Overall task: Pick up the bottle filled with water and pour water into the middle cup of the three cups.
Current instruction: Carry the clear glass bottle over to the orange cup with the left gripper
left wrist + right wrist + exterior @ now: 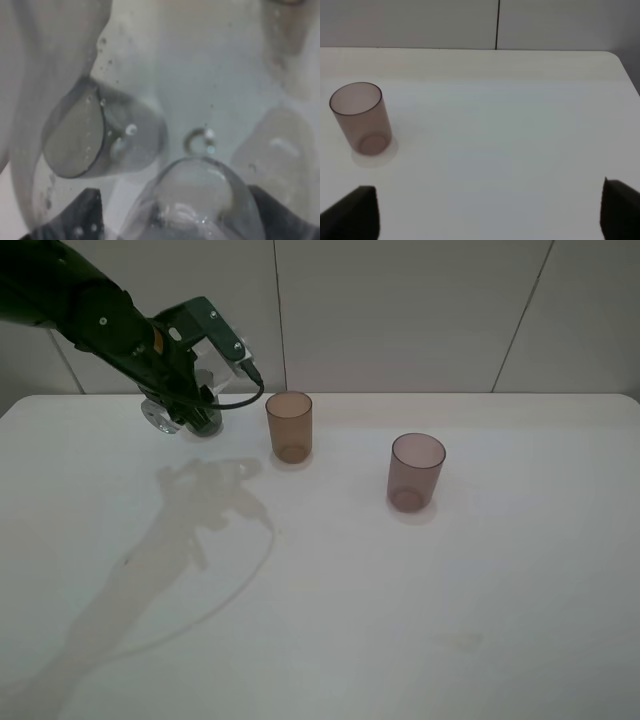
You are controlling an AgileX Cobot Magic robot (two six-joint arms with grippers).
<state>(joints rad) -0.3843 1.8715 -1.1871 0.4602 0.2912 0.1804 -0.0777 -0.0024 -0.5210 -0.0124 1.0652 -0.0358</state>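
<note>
Evidently early: the left gripper (188, 412) holds the bottle (195, 195) tilted in the air, above the back-left of the tabletop (350, 590), with a finger on either side. Nothing is poured; the middle cup (289, 426) looks dry. Pouring remains. The right gripper (487, 212) hangs spread, idle. Count: one bottle, three cups — grey cup (82, 135), amber middle one, mauve cup (416, 472).

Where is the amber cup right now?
In the exterior high view the amber cup stands upright left of centre near the far edge of the table, between the left gripper and the mauve cup.
</note>
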